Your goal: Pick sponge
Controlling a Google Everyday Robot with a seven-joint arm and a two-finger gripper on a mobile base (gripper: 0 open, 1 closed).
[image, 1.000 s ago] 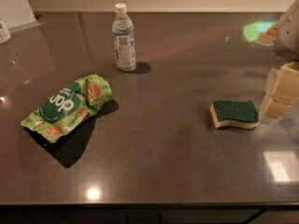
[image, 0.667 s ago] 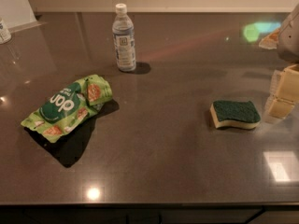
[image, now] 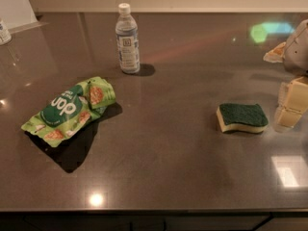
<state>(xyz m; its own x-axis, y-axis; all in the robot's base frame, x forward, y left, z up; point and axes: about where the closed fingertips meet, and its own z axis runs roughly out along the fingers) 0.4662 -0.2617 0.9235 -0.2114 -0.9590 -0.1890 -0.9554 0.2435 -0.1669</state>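
Surface: a dark, glossy countertop [image: 168,172] is seen across most of the view. Bright patches of light are reflected in it near the front edge.
Sponge: the sponge [image: 242,117] is laid flat on the countertop in the right half, about midway between near and far. Its dark green scouring side is turned up, and the pale yellow foam is shown along its wavy near side. It is touched by nothing.
Gripper: the gripper [image: 290,106] is seen at the right edge of the view, just right of the sponge and apart from it. Its pale yellow blocks are seen there, but whether the countertop is touched cannot be told.
Gripper opening: it is wide apart here. The sponge is not gripped.
Arm: a grey part of the arm [image: 299,47] is cut off by the right edge, farther back than the yellow blocks.
Bottle: a clear water bottle [image: 127,40] with a white cap and a pale label is stood upright on the far side, left of centre, well apart from the sponge.
Snack bag: a bright green snack bag [image: 72,109] is laid crumpled in the left half, nearer than the bottle. A dark shadow is cast on its near side.
Far left: a small container [image: 3,32] is cut off by the left edge, and a pale panel [image: 17,4] is stood beyond it.
Reflection: a green-blue patch of light [image: 267,30] is mirrored on the far right of the countertop.
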